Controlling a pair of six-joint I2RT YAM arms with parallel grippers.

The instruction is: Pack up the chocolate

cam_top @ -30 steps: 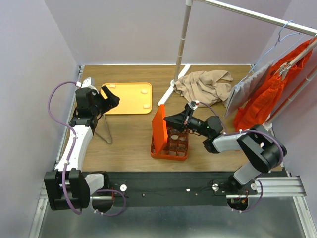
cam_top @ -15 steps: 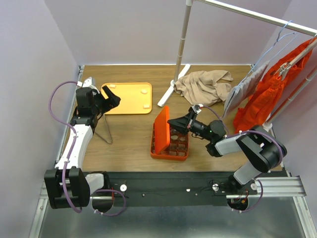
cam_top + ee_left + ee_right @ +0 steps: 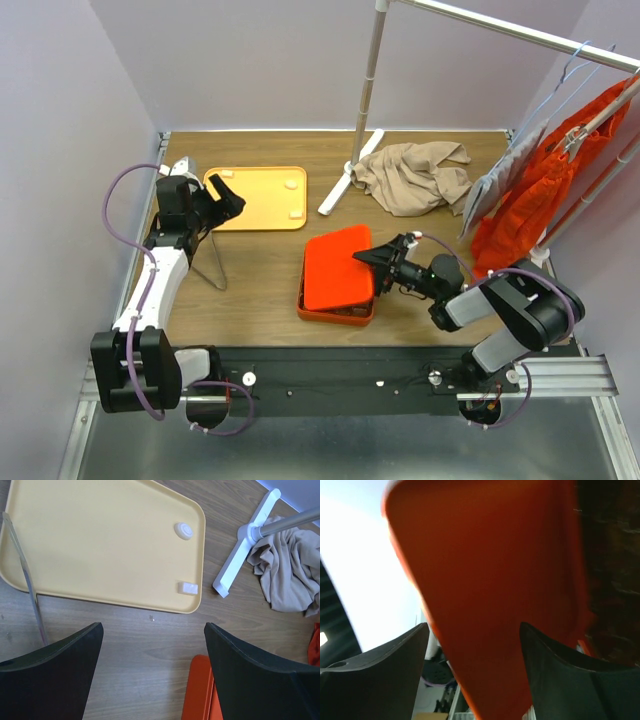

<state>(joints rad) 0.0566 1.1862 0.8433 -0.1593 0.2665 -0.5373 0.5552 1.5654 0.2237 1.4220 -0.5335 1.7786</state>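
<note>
Top view: a smooth orange lid [image 3: 338, 268] sits tilted over the box [image 3: 335, 318] near the table's [image 3: 260, 280] near edge, with the right gripper [image 3: 362, 258] at the lid's right side. The cream chocolate [image 3: 293, 184] rests on the flat tray [image 3: 255, 205] toward the far-left corner.

Left wrist: the left gripper [image 3: 153, 627] is spread wide and empty. One lump is round and the other oblong, lying by the tray's right rim.

Right wrist: the fingers are parted, clamping nothing.

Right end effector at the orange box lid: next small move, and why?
Probably draw the right end effector back to the right, clear of the lid: its jaws stand open at the lid's right edge, the lid lies over the orange box, and nothing is gripped.
</note>
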